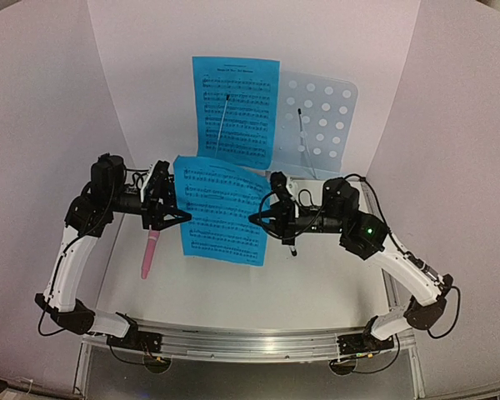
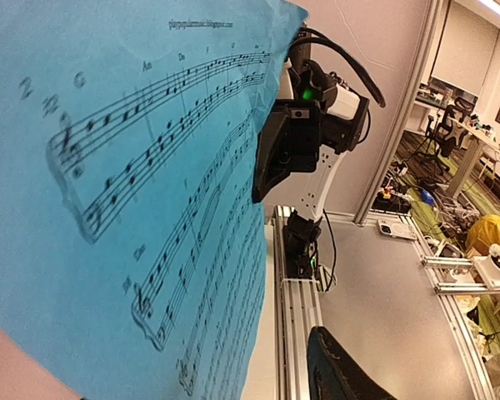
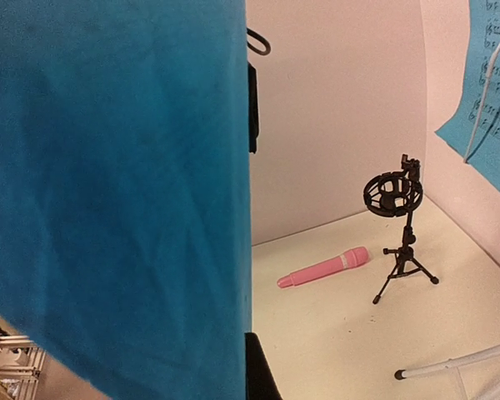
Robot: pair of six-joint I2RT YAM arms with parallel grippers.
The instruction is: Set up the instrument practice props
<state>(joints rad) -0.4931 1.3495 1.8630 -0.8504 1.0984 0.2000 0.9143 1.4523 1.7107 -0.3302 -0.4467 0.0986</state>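
Note:
A blue sheet-music page hangs upright in mid-air between my two grippers, in front of the pale-blue music stand. My right gripper is shut on the page's right edge; its finger lies against the paper. My left gripper is at the left edge and open: its visible finger stands apart from the page. Another blue page rests on the stand. The pink microphone lies on the table beside the black tripod mic holder.
White backdrop walls close in the back and both sides. An aluminium rail runs along the near edge with both arm bases on it. A silver leg of the stand reaches over the table at the right.

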